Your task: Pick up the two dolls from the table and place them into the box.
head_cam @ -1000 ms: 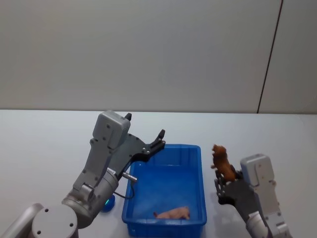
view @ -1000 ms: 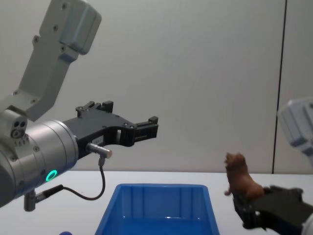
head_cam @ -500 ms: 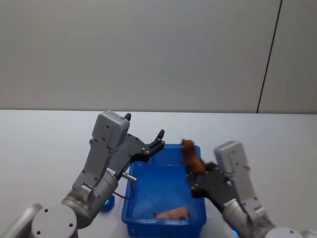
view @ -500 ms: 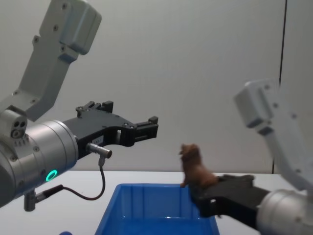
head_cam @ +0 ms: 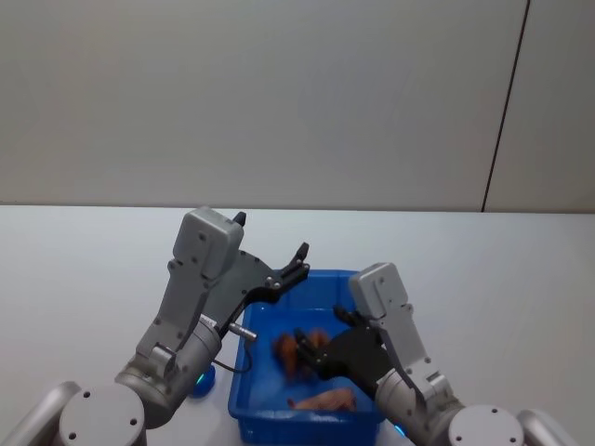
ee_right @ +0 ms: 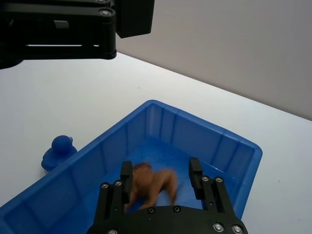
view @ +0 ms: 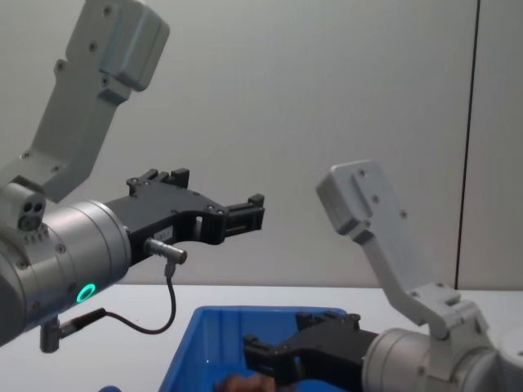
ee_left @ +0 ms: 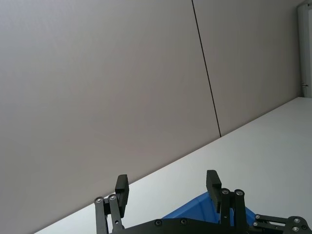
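Observation:
The blue box (head_cam: 370,279) stands on the white table (head_cam: 84,260) between my arms. A pale pink pig doll (head_cam: 323,400) lies on its floor near the front wall. My right gripper (head_cam: 305,355) reaches in over the box, open, and the brown shaggy doll (ee_right: 152,184) shows blurred between and below its spread fingers, inside the box walls (ee_right: 204,127). In the chest view the brown doll (view: 241,382) is low in the box (view: 245,311) under the right gripper (view: 282,339). My left gripper (head_cam: 271,237) hangs open and holds nothing above the box's far left corner.
A small blue duck toy (ee_right: 58,151) sits on the table just outside the box's left wall, under my left arm (head_cam: 203,381). Bare white tabletop lies to the left, right and behind. A grey wall stands at the back.
My right arm swung left from beside the box to over it, carrying the brown doll. Its fingers have opened and the doll has dropped low into the box. The left arm stayed still.

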